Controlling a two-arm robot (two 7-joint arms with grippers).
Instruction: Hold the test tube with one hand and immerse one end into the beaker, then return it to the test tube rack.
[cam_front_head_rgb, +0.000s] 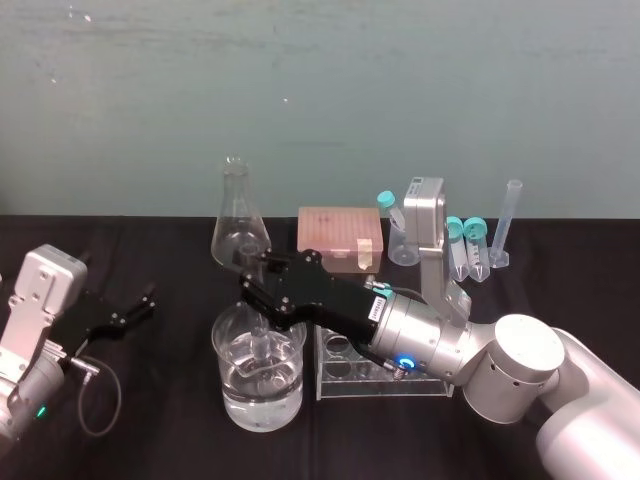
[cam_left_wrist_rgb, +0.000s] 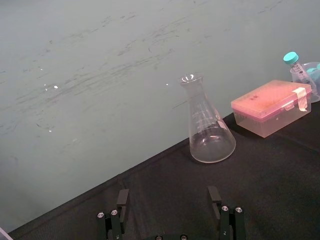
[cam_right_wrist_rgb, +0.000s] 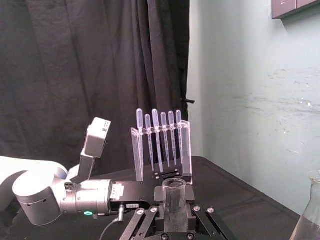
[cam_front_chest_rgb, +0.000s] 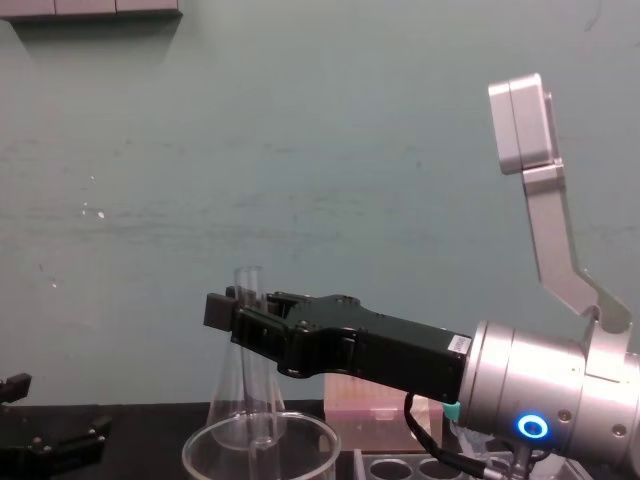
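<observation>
The test tube (cam_front_chest_rgb: 251, 400) is gripped upright by the right hand (cam_front_head_rgb: 256, 292), its lower end inside the beaker (cam_front_head_rgb: 231, 400) near the front edge of the bench (cam_front_head_rgb: 170, 440), beside the test tube rack (cam_front_head_rgb: 385, 386). The left hand (cam_front_head_rgb: 130, 312) is seen wide open near the left edge.

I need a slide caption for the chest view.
Right tool holds the test tube nearly upright, its lower end inside the beaker.

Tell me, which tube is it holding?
The tall uncapped test tube, clamped in the right gripper, reaching into the beaker; the teal-capped tubes stand behind. Left gripper rests aside.
</observation>
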